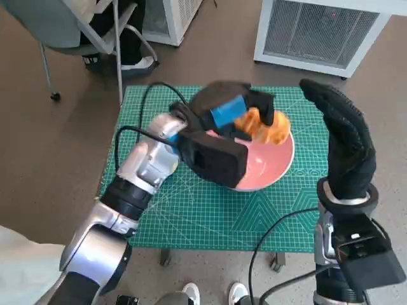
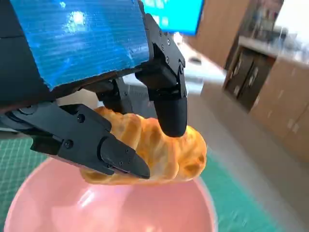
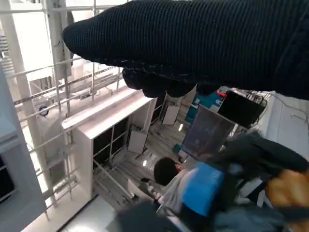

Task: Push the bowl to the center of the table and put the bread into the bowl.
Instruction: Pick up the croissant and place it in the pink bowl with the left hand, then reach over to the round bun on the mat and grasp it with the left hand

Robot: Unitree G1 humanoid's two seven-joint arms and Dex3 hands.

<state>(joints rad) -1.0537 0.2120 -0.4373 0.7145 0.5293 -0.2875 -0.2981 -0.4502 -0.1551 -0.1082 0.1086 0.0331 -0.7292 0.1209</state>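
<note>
I am holding the bread [image 2: 154,150] in my left hand [image 1: 238,117], fingers [image 2: 169,104] pinching its middle, just above the pink bowl [image 1: 273,162]. It looks light, soft and crushable, so I am favouring a gentle mid-body grip. My right hand [image 1: 343,143] is hanging spread and empty beside the bowl.

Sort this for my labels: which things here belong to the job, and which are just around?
Job: bread, held by the left hand above the pink bowl; green mat.
Around: right hand, raised and empty; chair; white unit; cables.
</note>
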